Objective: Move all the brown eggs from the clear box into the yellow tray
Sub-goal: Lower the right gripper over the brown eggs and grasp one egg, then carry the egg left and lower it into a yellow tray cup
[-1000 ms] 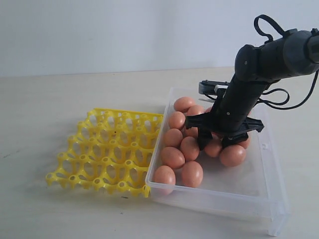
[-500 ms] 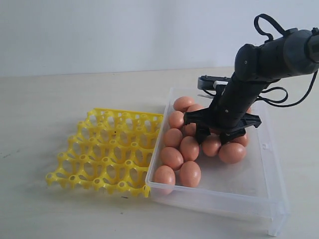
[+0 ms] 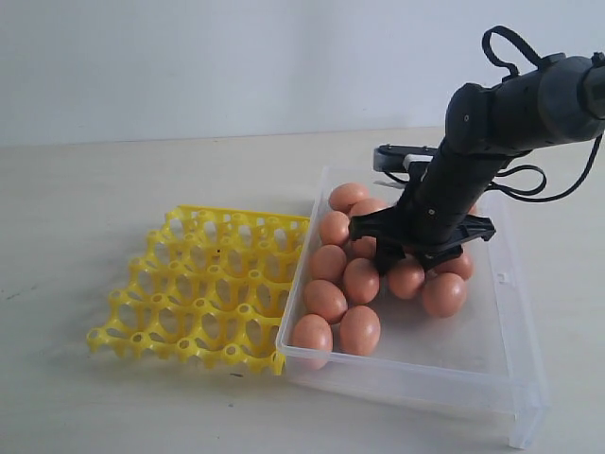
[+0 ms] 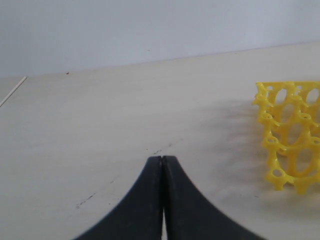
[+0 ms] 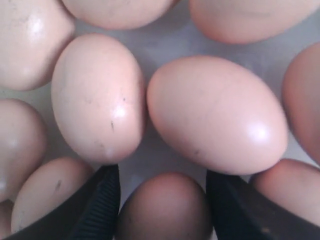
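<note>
**K:** Layout, exterior view. The table (image 3: 142, 407) carries the clear box (image 3: 406, 383) toward its near right corner. The yellow tray (image 3: 208, 284) lies just beside the box, on the side away from the table's right edge, and seems to touch its wall. Every tray cup in view is bare.

**M:** Brown eggs (image 3: 326, 299)?

**K:** All in the box, bunched in the half next to the tray, shells touching.

**M:** Handling, my judgement: light, rigid, thin brittle shell. They are smooth and rounded, so apt to slip or roll, and to crack under a hard squeeze. Take one across its short waist, gently. The neighbours leave the jaws little room.

**K:** The right gripper (image 3: 408, 260) is down in the bunch. In its wrist view the jaws stand wide apart, one on each flank of the straddled egg (image 5: 165, 210). Whether they press on it, I cannot tell.

**M:** Left gripper (image 4: 162, 165)?

**K:** Jaws pressed together, nothing between them, well above bare table near a corner of the tray.

**M:** Hidden: the arm covers the eggs at the back of the bunch, so there is no firm count. The straddled egg is in shadow and cut off at the picture's edge.
</note>
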Controlling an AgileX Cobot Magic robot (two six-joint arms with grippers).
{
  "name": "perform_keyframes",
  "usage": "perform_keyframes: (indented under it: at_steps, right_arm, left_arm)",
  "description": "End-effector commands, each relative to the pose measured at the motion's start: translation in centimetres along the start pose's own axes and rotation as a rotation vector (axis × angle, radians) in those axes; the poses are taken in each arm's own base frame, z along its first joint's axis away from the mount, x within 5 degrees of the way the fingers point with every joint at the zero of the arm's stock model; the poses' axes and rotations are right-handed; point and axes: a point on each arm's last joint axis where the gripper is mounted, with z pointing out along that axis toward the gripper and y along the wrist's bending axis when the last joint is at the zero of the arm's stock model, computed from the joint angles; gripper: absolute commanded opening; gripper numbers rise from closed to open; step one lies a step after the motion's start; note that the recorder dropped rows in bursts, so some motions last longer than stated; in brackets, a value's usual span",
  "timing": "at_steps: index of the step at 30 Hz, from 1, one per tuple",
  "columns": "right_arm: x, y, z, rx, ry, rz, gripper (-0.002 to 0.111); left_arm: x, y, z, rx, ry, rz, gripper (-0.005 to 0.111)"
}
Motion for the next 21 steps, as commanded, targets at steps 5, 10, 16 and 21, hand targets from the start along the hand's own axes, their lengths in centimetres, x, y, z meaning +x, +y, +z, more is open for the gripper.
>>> perform_keyframes:
  at_steps: [5, 10, 16, 21]
  right_arm:
    - [0.2, 0.2, -1.4, 0.001, -0.004, -0.086, 0.000]
    - [-0.2, 0.8, -5.1, -0.001, -0.108, -0.120, 0.000]
    - [1.2, 4.8, -11.9, -0.051, -0.494, -0.241, 0.000]
    - [3.9, 11.2, -11.1, -0.149, -0.787, -0.457, 0.000]
  left_arm:
    - [-0.3, 0.0, -0.1, 0.001, -0.023, -0.011, 0.000]
    - [-0.3, 0.0, -0.1, 0.001, -0.023, -0.011, 0.000]
    - [-0.3, 0.0, -0.1, 0.001, -0.023, -0.011, 0.000]
    - [-0.3, 0.0, -0.1, 0.001, -0.023, -0.011, 0.000]
